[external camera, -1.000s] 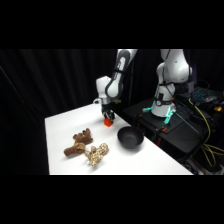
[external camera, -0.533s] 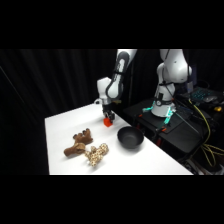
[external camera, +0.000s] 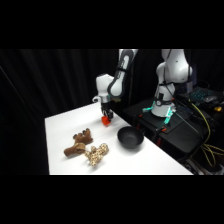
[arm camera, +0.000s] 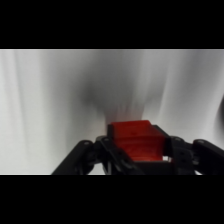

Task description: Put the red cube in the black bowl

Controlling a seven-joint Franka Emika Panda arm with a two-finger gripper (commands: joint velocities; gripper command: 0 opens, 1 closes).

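Fingers (arm camera: 137,150) clamp red cube (arm camera: 136,139), apart from black bowl (external camera: 130,138).

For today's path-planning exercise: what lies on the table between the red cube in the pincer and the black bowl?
Nothing: in the side view, only bare white table separates the red cube, held in the pincer, from the black bowl. The plush toys lie off to one side.

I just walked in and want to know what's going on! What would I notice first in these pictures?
First, the bright red cube pinched in the white arm's end effector, near the back of the white table; the wrist view shows it gripped between the fingers. Next, the black bowl sits empty toward the right. A brown plush toy and a spotted plush toy lie near the front.
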